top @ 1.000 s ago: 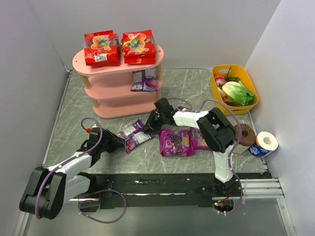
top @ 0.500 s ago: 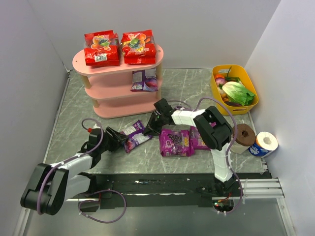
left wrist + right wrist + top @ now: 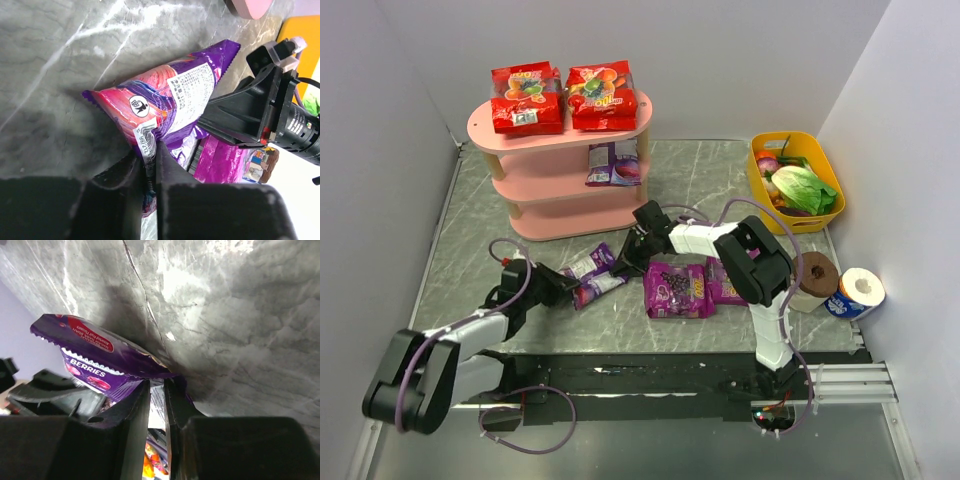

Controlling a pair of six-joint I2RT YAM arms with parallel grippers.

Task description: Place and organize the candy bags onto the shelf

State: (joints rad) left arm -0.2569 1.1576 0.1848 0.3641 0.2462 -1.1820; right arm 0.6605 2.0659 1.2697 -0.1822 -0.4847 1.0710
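Observation:
The pink shelf [image 3: 560,190] stands at the back left. Two red candy bags [image 3: 527,97] [image 3: 601,94] lie on its top tier and one blue-violet bag [image 3: 615,163] on the middle tier. Another blue-violet bag [image 3: 592,275] lies on the table in front of the shelf. My left gripper [image 3: 565,286] is shut on its left edge [image 3: 150,160]. My right gripper [image 3: 625,260] is shut on its right edge [image 3: 157,395]. The bag shows in both wrist views [image 3: 170,100] [image 3: 100,360]. Two magenta-purple bags [image 3: 677,290] [image 3: 725,282] lie just right of it.
A yellow tub [image 3: 820,145] of vegetables stands at the back right. A brown tape roll [image 3: 817,275] and a white paper roll [image 3: 861,290] sit by the right wall. Walls close in on the left, back and right.
My left gripper has moved right onto the left end of the blue-violet bag on the table. My right gripper has stayed at the bag's right end. The bag has barely shifted.

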